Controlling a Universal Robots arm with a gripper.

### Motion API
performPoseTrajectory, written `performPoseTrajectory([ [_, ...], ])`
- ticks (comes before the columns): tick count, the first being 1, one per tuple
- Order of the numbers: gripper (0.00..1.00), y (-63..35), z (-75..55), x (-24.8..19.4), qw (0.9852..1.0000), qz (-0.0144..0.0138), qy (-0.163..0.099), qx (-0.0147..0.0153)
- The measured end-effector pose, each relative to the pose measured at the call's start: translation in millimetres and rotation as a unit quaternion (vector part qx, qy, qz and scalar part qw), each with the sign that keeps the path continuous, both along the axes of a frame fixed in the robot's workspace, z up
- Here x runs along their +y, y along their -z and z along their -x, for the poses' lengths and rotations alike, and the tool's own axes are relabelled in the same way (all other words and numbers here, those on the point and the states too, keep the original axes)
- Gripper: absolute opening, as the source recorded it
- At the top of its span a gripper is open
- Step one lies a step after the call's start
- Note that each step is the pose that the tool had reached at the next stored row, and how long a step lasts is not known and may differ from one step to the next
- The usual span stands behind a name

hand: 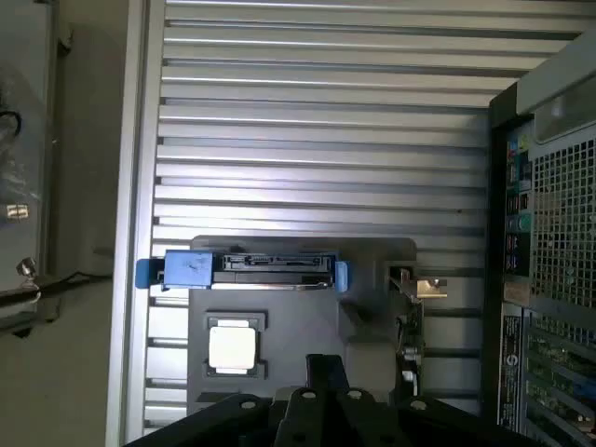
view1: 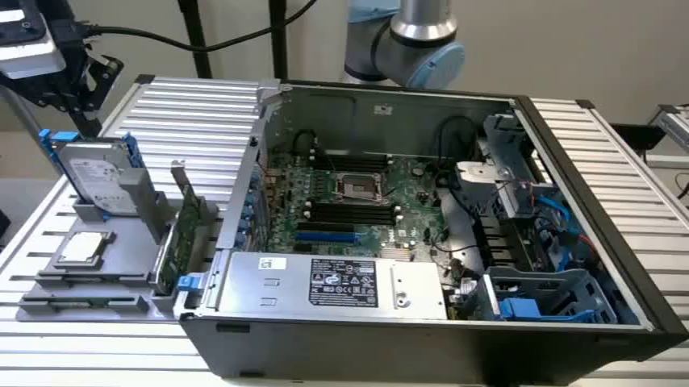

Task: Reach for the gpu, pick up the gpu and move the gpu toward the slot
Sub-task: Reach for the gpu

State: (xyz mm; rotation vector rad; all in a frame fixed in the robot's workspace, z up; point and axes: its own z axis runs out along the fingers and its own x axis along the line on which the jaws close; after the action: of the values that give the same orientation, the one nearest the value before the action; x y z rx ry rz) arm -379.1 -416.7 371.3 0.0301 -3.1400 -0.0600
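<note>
Hovering over the gray holder (hand: 372,270), gripper (hand: 324,382); jaw opening can't be told. Exterior view shows the gpu (view1: 189,216) upright in the holder, flat green face, beside the open case (view1: 431,351); wrist view gets its thin edge.

1. The exterior view looks down at a slant, from middling range, into the open computer case (view1: 431,242) and takes in the ribbed table (view1: 183,113) on either side of it.
2. The wrist view sits just behind the gripper (hand: 326,384) and faces straight down (a plan view) onto the grey holder (hand: 298,317) below the tool.
3. Both views share that holder, the hard drive (hand: 247,270) standing in it, the table slats around it, and the case wall nearest the tool.
</note>
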Motion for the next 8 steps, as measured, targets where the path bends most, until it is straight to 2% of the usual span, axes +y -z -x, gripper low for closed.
performPoseTrajectory([
  [8,0.11,0.0,0.0,0.0,1.0000,0.0000,0.000,0.0000],
])
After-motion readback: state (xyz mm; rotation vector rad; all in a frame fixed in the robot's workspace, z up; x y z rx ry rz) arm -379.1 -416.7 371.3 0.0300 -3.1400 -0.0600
